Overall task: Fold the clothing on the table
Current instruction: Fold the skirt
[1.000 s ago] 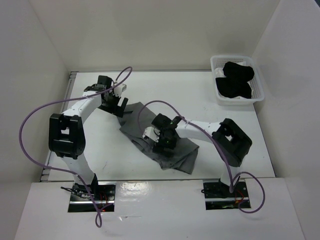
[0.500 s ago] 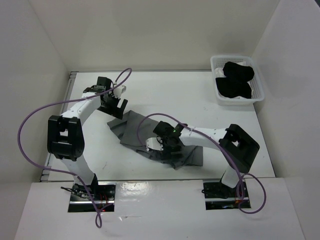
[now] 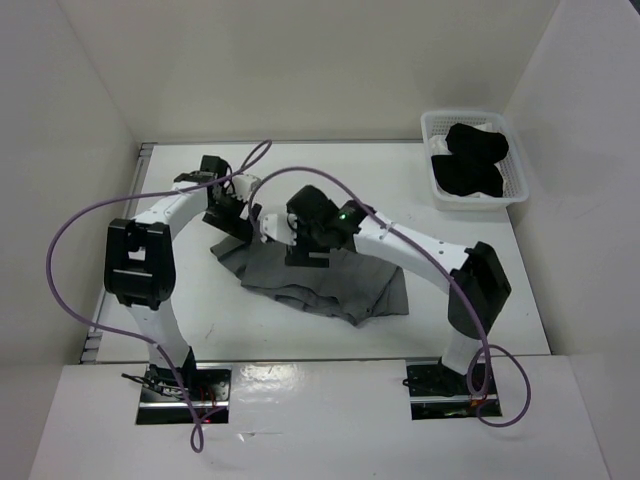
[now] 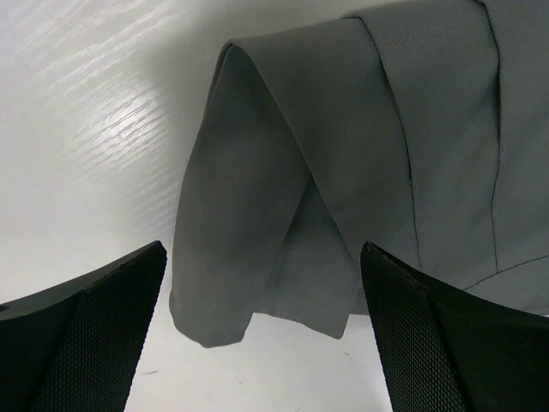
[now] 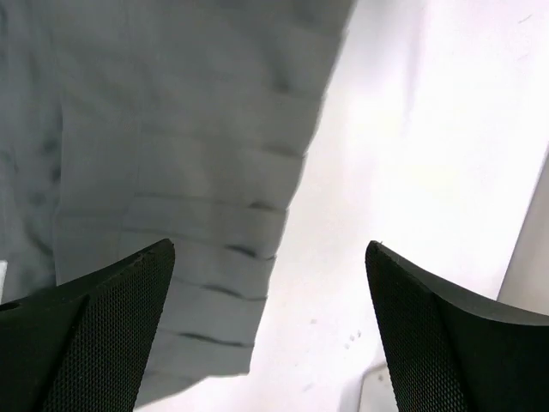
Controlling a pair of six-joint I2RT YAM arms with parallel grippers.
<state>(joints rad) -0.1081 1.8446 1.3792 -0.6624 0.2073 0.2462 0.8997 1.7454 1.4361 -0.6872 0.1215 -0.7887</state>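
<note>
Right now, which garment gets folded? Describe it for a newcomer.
On the large white matte tabletop, look near the middle. The medium-grey pleated fabric skirt lies there; the only other garment is black, inside the white slatted plastic basket.

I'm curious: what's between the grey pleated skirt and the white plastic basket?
Just bare white table, with the right arm stretched above it; the top view shows this.

Soft grey woven-cloth skirt (image 4: 343,154) lies on smooth, faintly glossy white table (image 4: 77,129).
</note>
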